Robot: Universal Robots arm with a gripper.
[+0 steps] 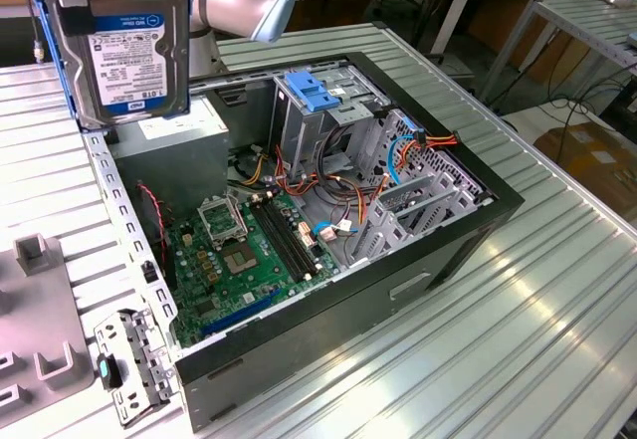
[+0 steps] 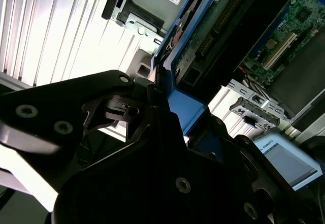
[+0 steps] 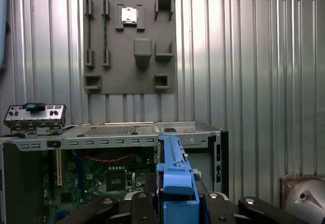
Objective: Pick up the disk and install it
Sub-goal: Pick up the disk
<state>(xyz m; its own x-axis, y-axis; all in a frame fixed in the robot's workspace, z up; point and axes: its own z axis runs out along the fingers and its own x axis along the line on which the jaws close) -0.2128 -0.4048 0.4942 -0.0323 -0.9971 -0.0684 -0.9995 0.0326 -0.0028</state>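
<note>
Gripper [image 3: 175,197], nearest my wrist cameras, clamped on the disk [image 1: 134,46] by its blue rails. Disk is held aloft, label showing, above the open computer case [image 1: 478,220] and outside its drive cage [image 1: 333,130]. I judge pickup done, installation outstanding.
</note>
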